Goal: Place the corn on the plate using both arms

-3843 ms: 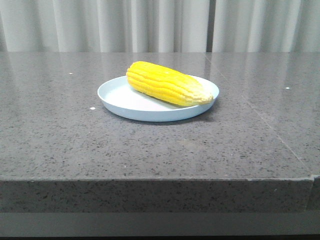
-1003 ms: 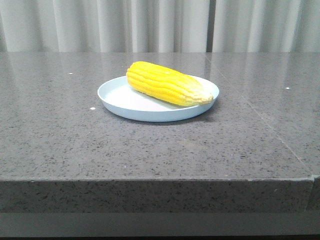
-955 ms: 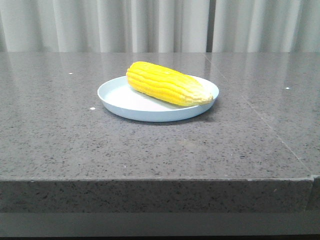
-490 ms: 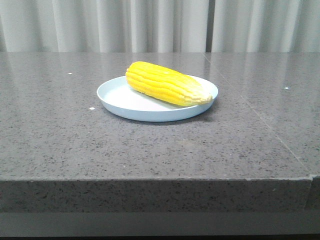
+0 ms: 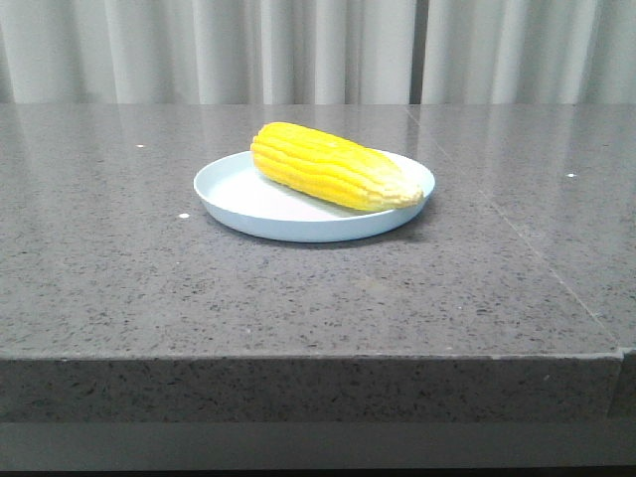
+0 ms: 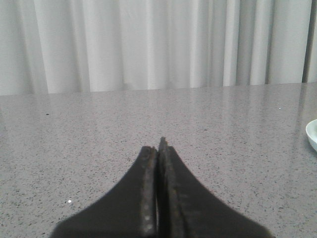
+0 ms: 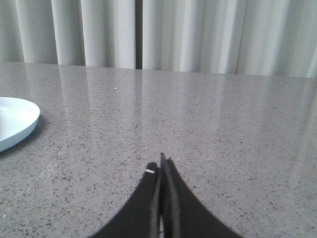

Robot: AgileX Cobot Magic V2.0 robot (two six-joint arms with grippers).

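Observation:
The yellow corn [image 5: 330, 164] lies on the pale blue plate [image 5: 229, 191] in the middle of the grey table, its paler tip pointing right and toward me. Neither gripper shows in the front view. In the left wrist view my left gripper [image 6: 157, 145] is shut and empty, high over bare table, with a sliver of the plate's rim [image 6: 312, 134] at the view's edge. In the right wrist view my right gripper [image 7: 161, 163] is shut and empty, and part of the plate [image 7: 15, 121] shows off to one side, well apart from it.
The grey speckled stone table [image 5: 298, 288] has its front edge near the camera. Pale curtains [image 5: 318, 50] hang behind it. A seam runs across the table's right part [image 5: 537, 248].

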